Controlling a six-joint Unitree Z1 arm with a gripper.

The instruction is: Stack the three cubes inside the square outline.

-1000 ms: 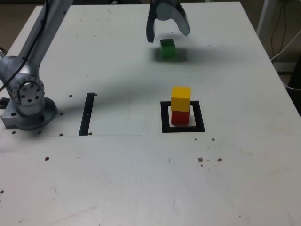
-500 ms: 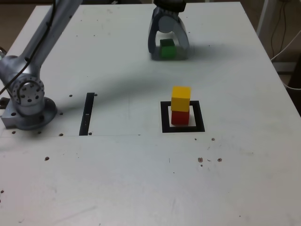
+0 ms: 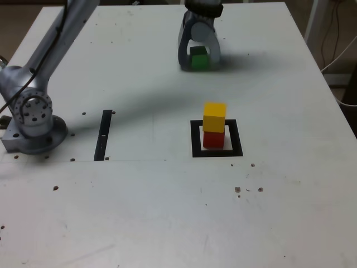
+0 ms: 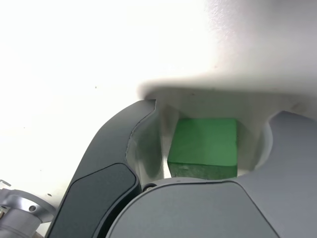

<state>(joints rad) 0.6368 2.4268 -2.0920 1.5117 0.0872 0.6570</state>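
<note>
Yellow cube (image 3: 215, 116) tops one red cube (image 3: 213, 139); one green cube (image 3: 198, 57) apart.

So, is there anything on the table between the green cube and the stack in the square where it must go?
Nothing visible. The green cube sits between the jaws of the gripper, and the bare table lies between it and the yellow cube on the red cube inside the square outline.

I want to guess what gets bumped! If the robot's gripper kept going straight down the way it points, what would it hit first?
The table top. The gripper points down at the table with its jaws on either side of the green cube, so the table lies first in its path, though depth is hard to judge.
</note>
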